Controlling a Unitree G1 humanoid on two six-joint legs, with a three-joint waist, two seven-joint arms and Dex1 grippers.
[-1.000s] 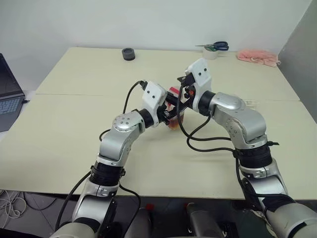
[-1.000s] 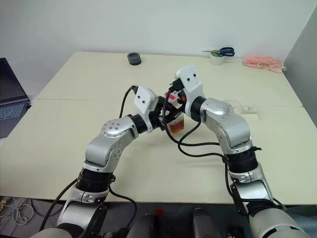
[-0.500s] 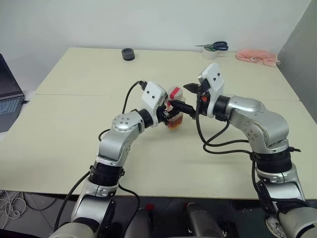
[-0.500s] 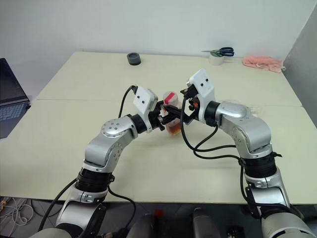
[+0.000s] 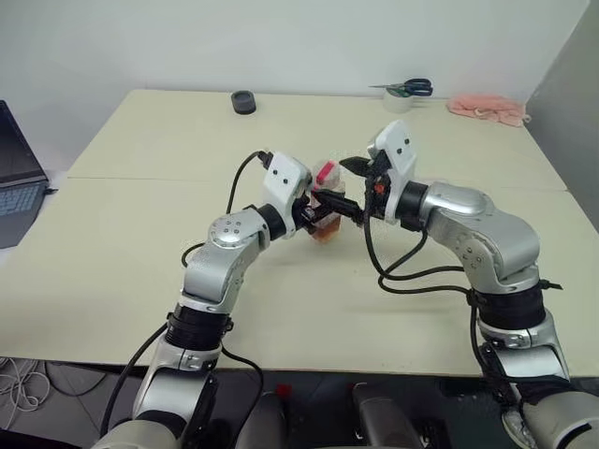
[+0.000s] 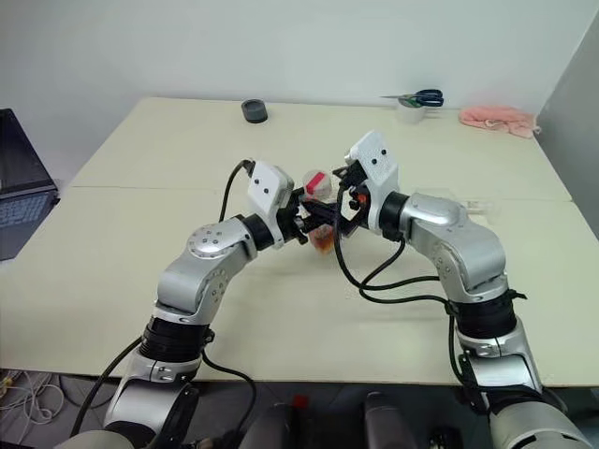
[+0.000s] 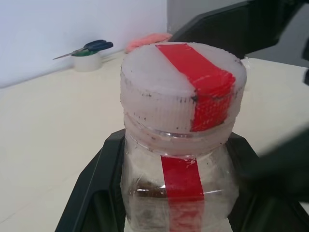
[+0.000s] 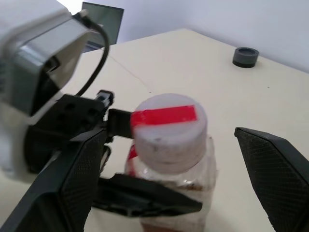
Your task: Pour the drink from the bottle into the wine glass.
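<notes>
Left gripper [image 5: 328, 208] holds the capped bottle [image 5: 326, 200] while the right gripper [image 8: 169, 188] waits open at the cap.

In the middle of the head views the left gripper is closed on the bottle's body below the cap [image 7: 186, 89] and keeps it upright, probably so the other hand can unscrew it. The right gripper stands with its fingers [image 8: 277, 169] wide apart on both sides of the cap, touching nothing. A little amber drink [image 6: 323, 243] sits low in the bottle. The wine glass is hard to make out, perhaps behind the right arm. Compared with one second ago, the right gripper has shifted only a little and is still at the cap; the bottle did not move.
</notes>
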